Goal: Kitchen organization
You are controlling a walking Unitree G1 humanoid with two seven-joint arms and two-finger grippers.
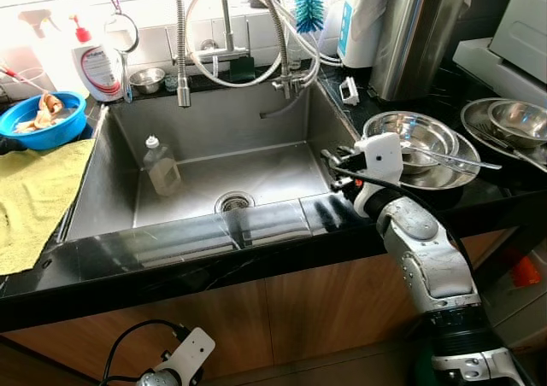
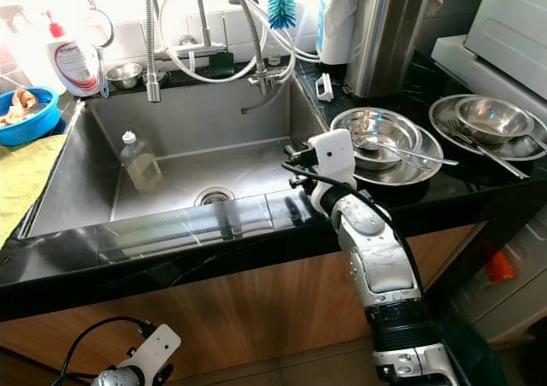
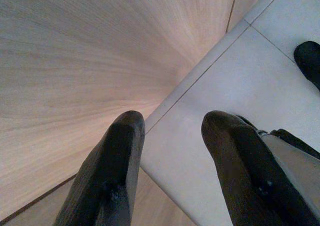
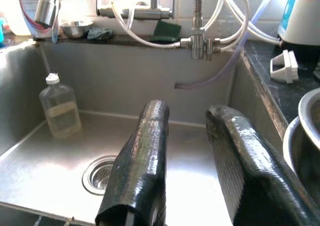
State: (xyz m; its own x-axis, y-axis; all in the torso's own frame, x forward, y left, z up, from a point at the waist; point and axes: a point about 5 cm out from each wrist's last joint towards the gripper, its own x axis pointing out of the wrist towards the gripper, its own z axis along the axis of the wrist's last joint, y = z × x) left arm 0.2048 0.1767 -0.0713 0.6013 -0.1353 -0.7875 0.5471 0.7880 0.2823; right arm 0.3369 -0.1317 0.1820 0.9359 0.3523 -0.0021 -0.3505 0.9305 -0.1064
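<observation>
Right claw (image 1: 329, 168) raised at right rim of steel sink (image 1: 120, 190), fingers (image 4: 142, 156) parted to a moderate gap, holding nothing. Pointed across the basin toward the clear bottle (image 1: 161, 166) standing against the left wall, near the drain (image 1: 233, 201). Well apart from it. Stacked steel bowls (image 1: 410, 138) with a spoon on black table (image 1: 171, 254) just beside the wrist. Left claw (image 3: 170, 151) hanging low by the cabinet front, fingers apart, empty.

Judged step: approach, nothing grasped yet. Likely target: bottle in sink, though bowls equally plausible. Next move needs reach down and leftward into basin, claw widened around bottle body.
</observation>
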